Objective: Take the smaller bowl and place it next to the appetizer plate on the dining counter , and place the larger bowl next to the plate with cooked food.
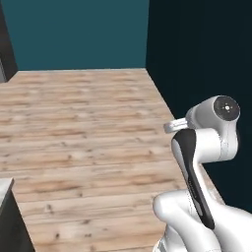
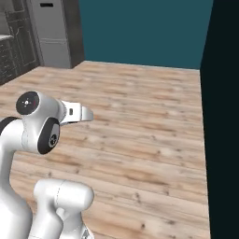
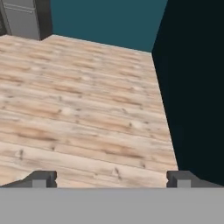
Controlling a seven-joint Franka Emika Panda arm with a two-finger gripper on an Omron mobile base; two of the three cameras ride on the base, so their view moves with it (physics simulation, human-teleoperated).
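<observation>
Floor (image 3: 78, 113) of pale wood planks spreads under the arm, running far to a teal wall (image 3: 105, 22). A very dark wall (image 3: 192, 87) closes the right side. At the far left stands a grey cabinet (image 2: 53, 32) with a dark front beside it. The gripper (image 3: 111, 179) is released, its two dark fingertips (image 3: 41, 179) spread wide apart with nothing between them, hanging over bare planks. The arm (image 1: 206, 147) is folded near the base, its hand pointing forward. Where the bowls, plates or dining counter are cannot be told from these views
</observation>
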